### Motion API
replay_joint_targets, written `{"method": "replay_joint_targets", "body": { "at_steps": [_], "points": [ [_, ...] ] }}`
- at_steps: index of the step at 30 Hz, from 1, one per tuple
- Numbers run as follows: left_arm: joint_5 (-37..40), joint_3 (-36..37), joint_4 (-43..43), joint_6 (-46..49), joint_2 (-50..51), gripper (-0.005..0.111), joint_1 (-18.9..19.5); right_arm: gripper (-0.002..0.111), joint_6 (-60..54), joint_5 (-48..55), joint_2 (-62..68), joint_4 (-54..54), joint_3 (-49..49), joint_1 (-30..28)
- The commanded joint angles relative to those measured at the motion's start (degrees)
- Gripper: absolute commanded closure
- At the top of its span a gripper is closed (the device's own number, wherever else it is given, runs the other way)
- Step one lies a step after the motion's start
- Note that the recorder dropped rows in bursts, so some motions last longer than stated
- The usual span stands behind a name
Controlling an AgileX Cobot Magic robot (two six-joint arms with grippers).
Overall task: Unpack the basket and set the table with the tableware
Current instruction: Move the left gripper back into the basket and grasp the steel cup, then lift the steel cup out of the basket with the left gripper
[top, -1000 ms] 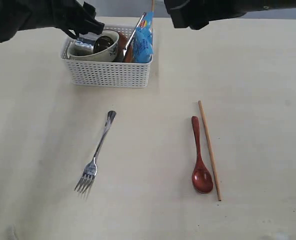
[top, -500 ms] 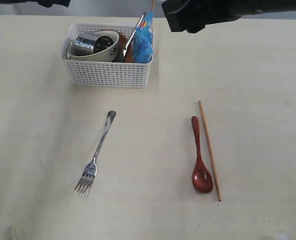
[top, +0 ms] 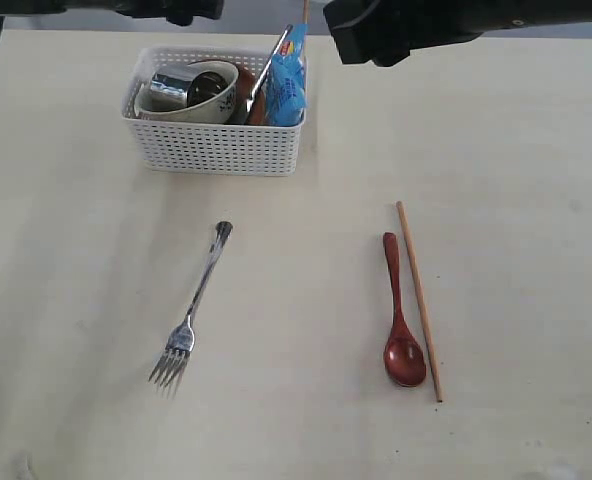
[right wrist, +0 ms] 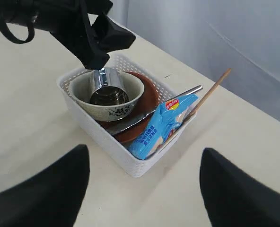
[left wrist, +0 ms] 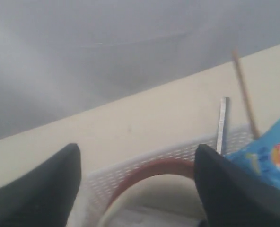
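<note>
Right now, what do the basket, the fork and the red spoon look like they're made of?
The basket looks like white moulded plastic, matte, given its grid of holes. The fork looks like polished steel: grey with bright reflections. The spoon is probably lacquered wood, dark red and glossy with a highlight, though plastic can't be excluded.

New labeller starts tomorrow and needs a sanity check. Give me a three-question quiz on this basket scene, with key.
1. True or false: the steel fork lies on the pale beige table, outside the white perforated plastic basket.
2. What lies right alongside the dark red wooden spoon? A) a wooden chopstick B) the fork C) a blue chip bag
3. Fill in: inside the basket, the shiny steel cup rests in the cream ____.
Key: 1 true; 2 A; 3 bowl.
</note>
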Motion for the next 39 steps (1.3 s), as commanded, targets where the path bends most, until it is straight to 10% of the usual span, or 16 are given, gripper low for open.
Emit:
{"method": "replay_joint_targets", "body": {
  "at_steps": [1, 8, 18, 39],
  "points": [
    [14.4, 0.4, -0.1, -5.0, -0.2, 0.043, -0.3, 0.046, 0.0, -0.7, -0.1, -0.4, 0.0, -0.4],
    [42.9, -3.4, 24.9, -32.2, -0.2, 0.043, 2.9, 0.046, 0.0, -0.7, -0.1, -0.4, 0.0, -0.4],
    [38.6, -6.0, 85.2, -83.6, -0.2, 0.043, 4.6, 0.046, 0.2, -0.8, -0.1, -0.4, 0.0, -0.4],
    [27.9, -6.0, 102.5, -90.3, 7.1, 0.043, 2.4, 0.046, 0.6, -1.0, -0.1, -0.3, 0.0, -0.4]
  ]
}}
